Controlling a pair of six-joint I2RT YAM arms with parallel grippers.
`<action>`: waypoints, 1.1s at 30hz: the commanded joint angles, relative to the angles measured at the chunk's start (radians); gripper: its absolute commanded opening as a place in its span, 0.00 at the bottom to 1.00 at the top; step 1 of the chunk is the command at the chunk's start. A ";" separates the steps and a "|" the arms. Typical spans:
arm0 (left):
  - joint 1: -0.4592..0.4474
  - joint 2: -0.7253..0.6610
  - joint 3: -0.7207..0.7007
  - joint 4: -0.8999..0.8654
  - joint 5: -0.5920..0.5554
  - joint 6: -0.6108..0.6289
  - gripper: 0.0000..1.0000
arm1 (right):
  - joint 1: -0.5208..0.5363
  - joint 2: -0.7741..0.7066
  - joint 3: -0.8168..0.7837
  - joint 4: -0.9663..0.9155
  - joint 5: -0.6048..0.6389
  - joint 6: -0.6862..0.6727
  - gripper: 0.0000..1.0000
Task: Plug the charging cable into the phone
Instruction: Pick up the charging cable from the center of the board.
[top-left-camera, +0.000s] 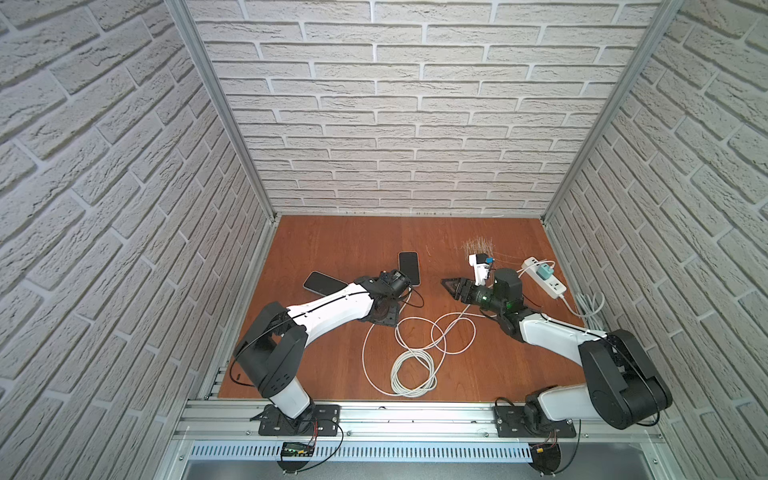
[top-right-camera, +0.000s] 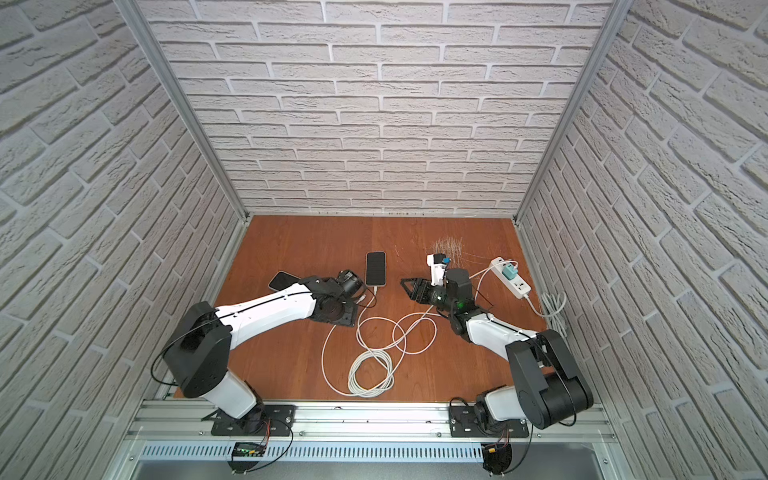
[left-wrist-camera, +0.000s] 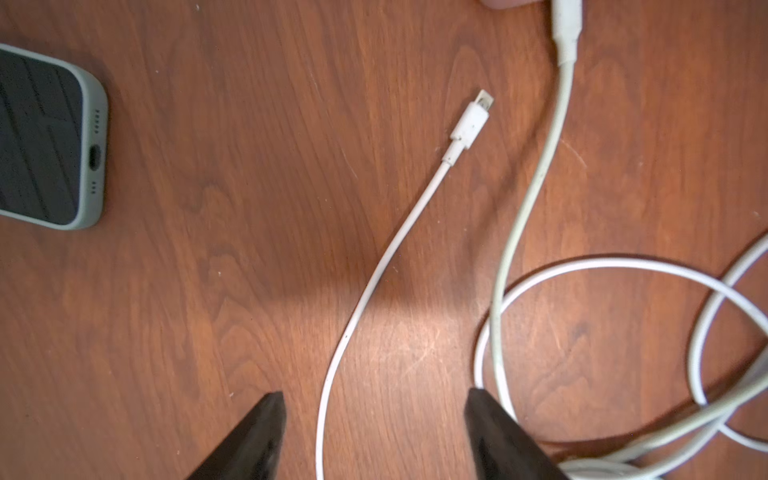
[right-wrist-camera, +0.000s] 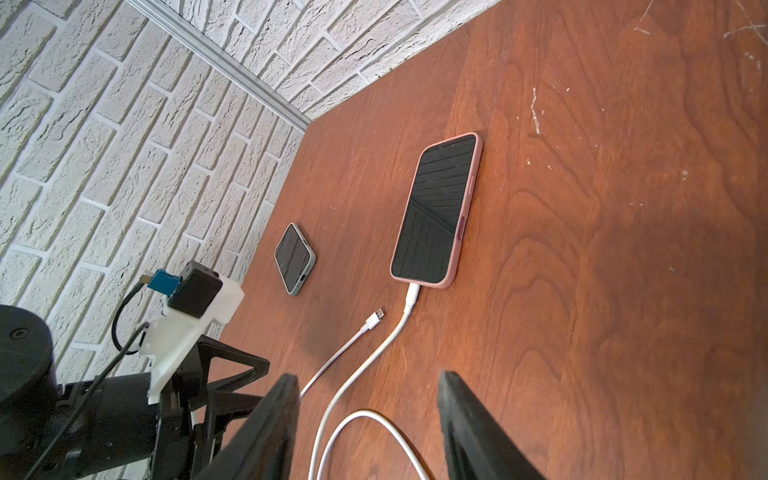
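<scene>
Two phones: the pink-cased phone (right-wrist-camera: 436, 208) already has a thick white cable (right-wrist-camera: 409, 299) seated in it. The grey-cased phone (top-left-camera: 324, 284), left of frame centre in both top views, shows an empty port (left-wrist-camera: 94, 157), so treat that one as your target.
Loose connector: it (left-wrist-camera: 469, 124) lies flat on the table (left-wrist-camera: 208, 291) between the two phones' port ends, touching neither, with its tip not aimed at the empty port.
Left gripper: it (left-wrist-camera: 374, 395) has its jaws spread and straddles the thin cable (left-wrist-camera: 374, 282) well behind the connector, pinching nothing.
Right gripper: it (right-wrist-camera: 369, 376) is right of frame centre in both top views, jaws spread and empty.
Step in hand: you are probably picking up the plug end. Grip close behind the connector's body, not on slack cord, or the tip will likely swing. Then turn it toward the port, keep it level and push straight in. Brace the phone's far end with your free gripper, since it may slide.
Materials: the connector is a small hard white block with a slim metal tongue. The cord is thin, round and limp. The case looks matte with rounded corners. The table is smooth wood-grain, lightly scratched.
</scene>
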 joint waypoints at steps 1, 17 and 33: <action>-0.002 -0.008 -0.014 0.062 0.021 -0.005 0.73 | -0.006 0.003 0.003 0.052 -0.004 0.004 0.59; 0.035 0.120 0.005 0.056 0.056 -0.008 0.64 | -0.006 0.005 0.006 0.050 -0.007 0.004 0.59; 0.071 0.214 0.021 0.073 0.073 0.001 0.58 | -0.006 0.005 0.006 0.049 -0.006 0.004 0.59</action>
